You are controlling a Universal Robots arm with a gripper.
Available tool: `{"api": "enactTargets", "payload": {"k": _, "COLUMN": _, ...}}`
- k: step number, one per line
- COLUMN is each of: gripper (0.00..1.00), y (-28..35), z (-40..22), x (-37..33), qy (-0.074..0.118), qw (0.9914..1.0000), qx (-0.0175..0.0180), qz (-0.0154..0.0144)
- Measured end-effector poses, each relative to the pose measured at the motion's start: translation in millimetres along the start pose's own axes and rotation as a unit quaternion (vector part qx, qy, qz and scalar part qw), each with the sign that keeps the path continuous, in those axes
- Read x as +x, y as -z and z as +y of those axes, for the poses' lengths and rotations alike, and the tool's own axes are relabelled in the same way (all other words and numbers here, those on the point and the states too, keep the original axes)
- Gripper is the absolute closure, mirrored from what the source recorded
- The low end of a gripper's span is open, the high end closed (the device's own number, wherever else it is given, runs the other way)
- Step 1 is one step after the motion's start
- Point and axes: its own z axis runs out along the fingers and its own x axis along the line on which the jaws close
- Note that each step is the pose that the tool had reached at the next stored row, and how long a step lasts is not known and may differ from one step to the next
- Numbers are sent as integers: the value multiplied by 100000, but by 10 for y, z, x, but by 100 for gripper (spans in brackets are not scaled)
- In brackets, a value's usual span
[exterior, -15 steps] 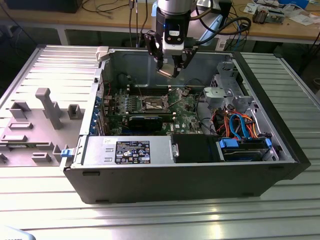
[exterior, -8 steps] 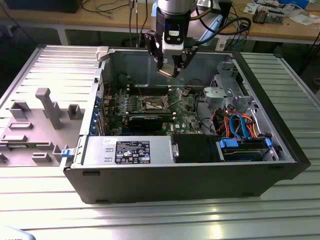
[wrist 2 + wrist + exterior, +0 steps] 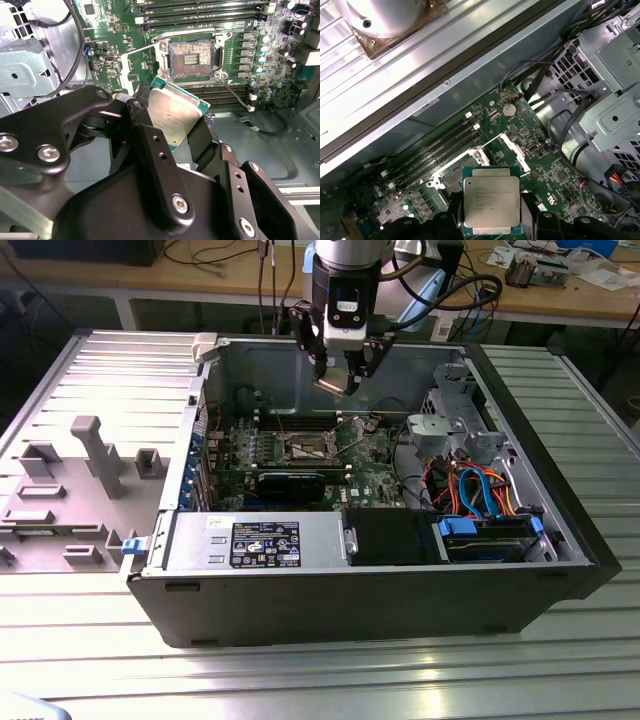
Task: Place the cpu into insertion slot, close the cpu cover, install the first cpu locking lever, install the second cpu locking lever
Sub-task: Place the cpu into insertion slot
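Fingers (image 3: 150,145): pinching the cpu (image 3: 176,112) by opposite edges — one corner hidden.
Cpu: aloft over the case (image 3: 350,612).
Insertion slot (image 3: 305,448): uncovered — 7 o'clock of cpu, exterior view.

The arm (image 3: 345,265) is reaching straight down, with its wrist standing vertical, and is hanging the gripper (image 3: 338,381) well above the insertion slot (image 3: 305,448), slightly toward the exterior view's right of it. Its black fingers (image 3: 150,145) are clamping opposite edges of the cpu (image 3: 492,205), carrying it clear of the slot.
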Motion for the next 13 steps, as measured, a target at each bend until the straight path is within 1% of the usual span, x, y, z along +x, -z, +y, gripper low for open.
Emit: {"api": "enactTargets", "payload": {"k": 13, "gripper": 45, "y": 0, "z": 0, "x": 0, "qy": -893, "qw": 99996, "qx": -21, "qz": -78}}
